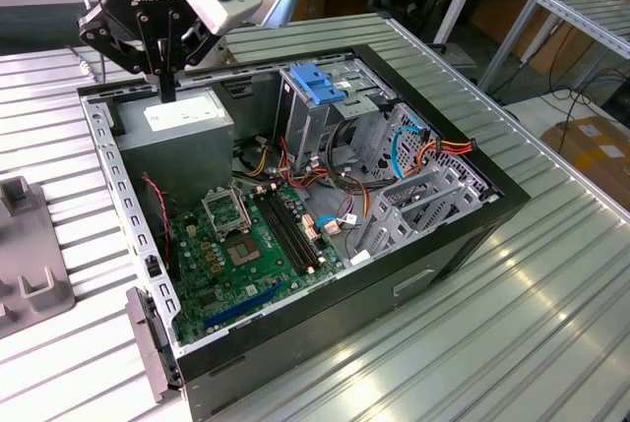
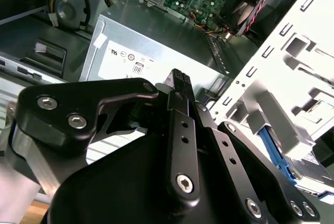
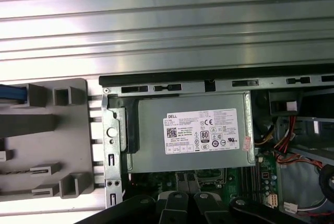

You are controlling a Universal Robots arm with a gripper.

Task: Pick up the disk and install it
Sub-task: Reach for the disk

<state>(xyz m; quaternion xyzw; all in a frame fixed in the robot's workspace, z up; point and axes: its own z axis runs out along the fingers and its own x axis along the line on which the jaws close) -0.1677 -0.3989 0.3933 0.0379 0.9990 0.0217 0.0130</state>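
Note:
The disk shows as a blue-railed grey edge [image 2: 271, 148] beside my gripper body in the second wrist view, and as a blue strip [image 3: 10, 93] lying in the grey holder [image 3: 47, 125] outside the computer case. My gripper [image 1: 165, 73] hangs over the case's back corner at the exterior view's left, just above the power supply [image 1: 182, 122]. Its black fingers [image 2: 180, 85] stand pressed together with nothing between them, and their bases [image 3: 188, 205] show in the first wrist view. The disk lies apart from the gripper.
The open case [image 1: 463, 127] lies on a ribbed metal table [image 1: 492, 324]. Inside are the motherboard [image 1: 246, 245], a tall drive bay with a blue bracket [image 1: 320, 83] and bundled cables [image 1: 423, 147]. The grey holder [image 1: 30, 265] sits at the exterior view's left.

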